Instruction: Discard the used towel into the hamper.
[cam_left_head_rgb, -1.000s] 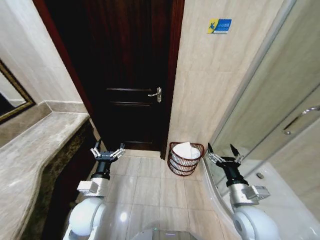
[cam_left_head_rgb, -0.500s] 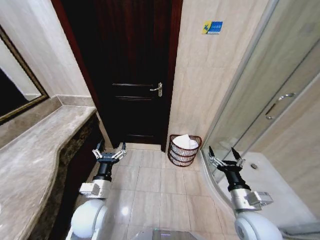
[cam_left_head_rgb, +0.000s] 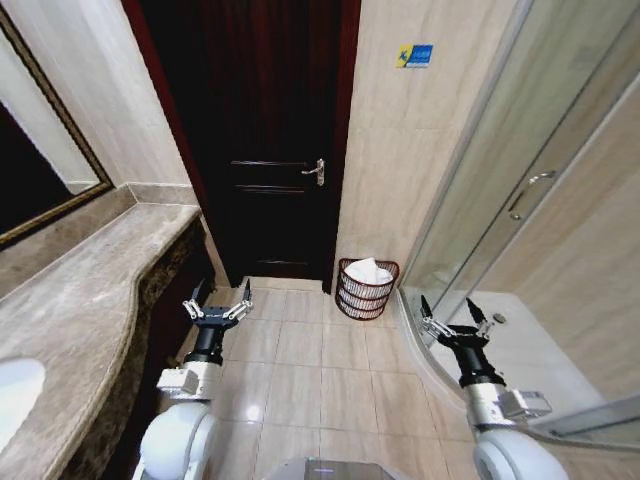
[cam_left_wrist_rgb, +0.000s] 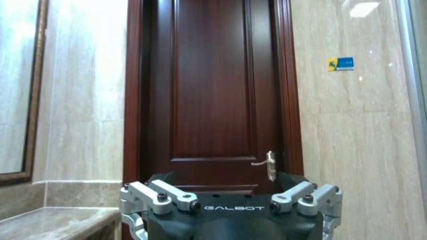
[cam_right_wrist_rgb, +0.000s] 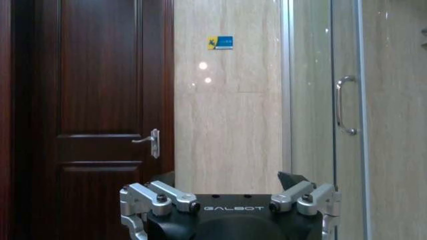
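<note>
The hamper (cam_left_head_rgb: 366, 289) is a small dark red-brown wire basket on the tiled floor against the wall, just right of the dark door. A white towel (cam_left_head_rgb: 369, 270) lies bunched inside it. My left gripper (cam_left_head_rgb: 217, 302) is raised above the floor to the hamper's left, open and holding nothing. My right gripper (cam_left_head_rgb: 449, 315) is raised to the hamper's right, near the shower glass, also open with nothing in it. Both point toward the door wall and stand well short of the hamper.
A dark wooden door (cam_left_head_rgb: 265, 150) with a metal handle (cam_left_head_rgb: 315, 171) stands straight ahead. A marble counter (cam_left_head_rgb: 80, 300) with a sink runs along the left under a framed mirror. A glass shower enclosure (cam_left_head_rgb: 520, 200) stands on the right. Tiled floor lies between.
The whole picture has shifted: door and hamper look smaller and farther, more of the counter and a sink have come into sight. Both grippers keep their raised, open pose.
</note>
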